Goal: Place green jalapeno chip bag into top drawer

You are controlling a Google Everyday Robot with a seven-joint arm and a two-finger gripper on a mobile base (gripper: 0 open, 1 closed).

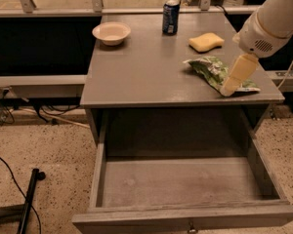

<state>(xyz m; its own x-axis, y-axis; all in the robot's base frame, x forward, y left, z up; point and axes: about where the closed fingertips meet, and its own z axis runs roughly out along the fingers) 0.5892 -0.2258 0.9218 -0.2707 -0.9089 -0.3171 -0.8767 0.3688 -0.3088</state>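
Observation:
The green jalapeno chip bag (209, 68) lies crinkled and flat on the right side of the grey cabinet top (141, 72). My gripper (230, 87) hangs from the white arm that comes in from the upper right. It points down over the bag's right end and covers part of it. The top drawer (180, 217) is pulled wide open below the cabinet top. Its inside is bare, and a small round knob (190, 226) shows on its front.
A white bowl (111, 32), a blue can (170, 16) and a yellow sponge (206, 42) stand at the back of the cabinet top. A black pole (29, 199) and cables lie on the speckled floor to the left. A railing runs behind.

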